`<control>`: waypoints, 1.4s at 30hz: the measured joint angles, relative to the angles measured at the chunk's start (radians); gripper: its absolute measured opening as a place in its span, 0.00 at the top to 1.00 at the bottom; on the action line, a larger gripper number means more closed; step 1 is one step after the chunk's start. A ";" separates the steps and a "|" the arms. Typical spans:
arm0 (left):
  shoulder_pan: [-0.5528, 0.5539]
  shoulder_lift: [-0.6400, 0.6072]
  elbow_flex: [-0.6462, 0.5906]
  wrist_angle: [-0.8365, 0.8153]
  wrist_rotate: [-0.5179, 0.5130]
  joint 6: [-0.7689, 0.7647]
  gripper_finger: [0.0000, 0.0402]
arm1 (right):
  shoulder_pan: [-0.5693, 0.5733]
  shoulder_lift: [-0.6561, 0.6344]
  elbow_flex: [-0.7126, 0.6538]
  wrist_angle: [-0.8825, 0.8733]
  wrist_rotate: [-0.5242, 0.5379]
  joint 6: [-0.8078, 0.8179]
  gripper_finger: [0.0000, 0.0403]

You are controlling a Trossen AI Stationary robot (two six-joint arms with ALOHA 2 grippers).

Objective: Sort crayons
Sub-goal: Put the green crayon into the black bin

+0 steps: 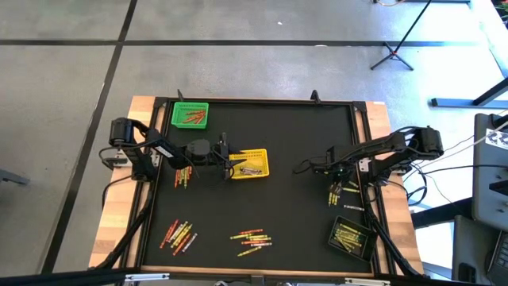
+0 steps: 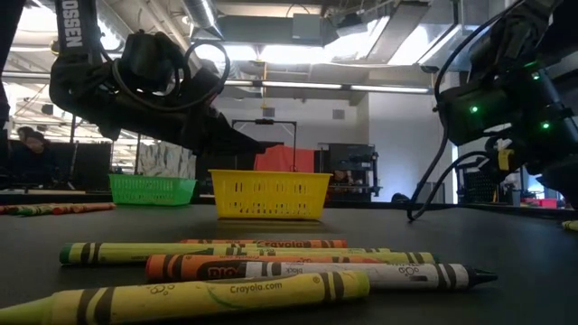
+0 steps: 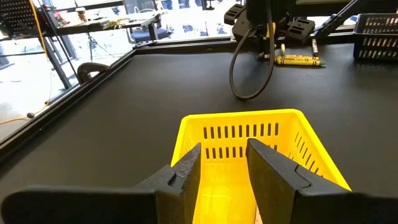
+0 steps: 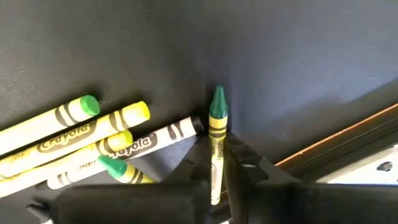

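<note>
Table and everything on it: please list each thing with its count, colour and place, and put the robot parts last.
Green basket: one, back left of the table, holds red and orange crayons.
Yellow basket: one, centre.
Black basket: one, front right corner, holds yellowish crayons.
Loose crayons: many; red, orange, yellow, green; in groups at front left, front centre, left and right.
Green-tipped crayon: one, in the right jaws.
Left gripper: over the yellow basket, jaws apart, empty.
Right gripper: right side, jaws shut on the green-tipped crayon.
</note>
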 joint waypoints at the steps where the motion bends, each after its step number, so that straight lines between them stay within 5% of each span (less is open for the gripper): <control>1: 0.000 0.000 0.000 0.000 0.000 -0.003 0.71 | 0.000 0.000 0.000 -0.001 0.002 0.000 0.98; 19: -0.001 0.000 0.000 0.000 0.002 -0.003 0.71 | 0.031 0.000 0.211 -0.199 0.065 0.043 0.94; 31: -0.022 0.000 0.000 0.015 0.005 -0.036 0.71 | 0.379 -0.027 0.409 -0.295 -0.017 0.286 0.93; 42: -0.180 0.000 0.000 0.011 0.008 -0.058 0.71 | 0.745 -0.028 0.481 -0.209 -0.102 0.673 0.93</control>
